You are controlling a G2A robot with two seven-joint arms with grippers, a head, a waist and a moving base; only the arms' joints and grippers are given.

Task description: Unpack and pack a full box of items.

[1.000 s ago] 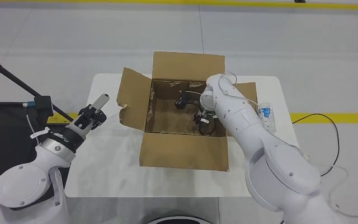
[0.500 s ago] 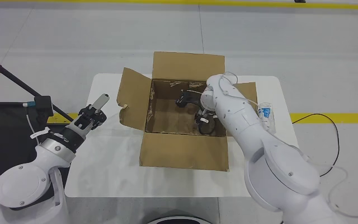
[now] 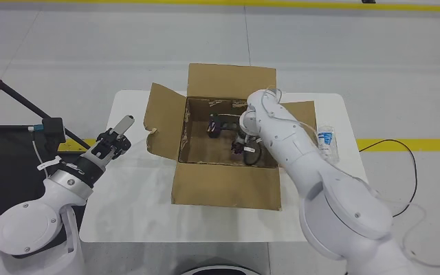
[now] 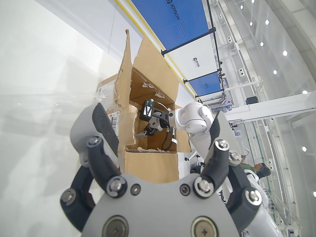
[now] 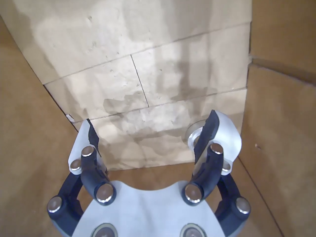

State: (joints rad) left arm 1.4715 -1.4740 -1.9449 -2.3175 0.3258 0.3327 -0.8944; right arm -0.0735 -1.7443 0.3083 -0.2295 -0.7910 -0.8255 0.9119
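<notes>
Top view: an open brown cardboard box (image 3: 227,187) sits on a white counter (image 3: 130,206), with the right claw (image 3: 215,126) down inside it and the left claw (image 3: 121,129) out beyond its torn side flap (image 3: 159,127). Left wrist view: the left claw is spread wide and empty, with bare counter between it and the box ahead. Right wrist view: the right claw gapes empty over the box floor, a small silvery ring (image 5: 193,134) just beside one finger. The ring looks hard, light and low, probably best pinched across its rim, though the walls crowd close.

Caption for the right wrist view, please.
Right gripper, open, inside the cardboard box above its floor, a small round silvery item beside it.
</notes>
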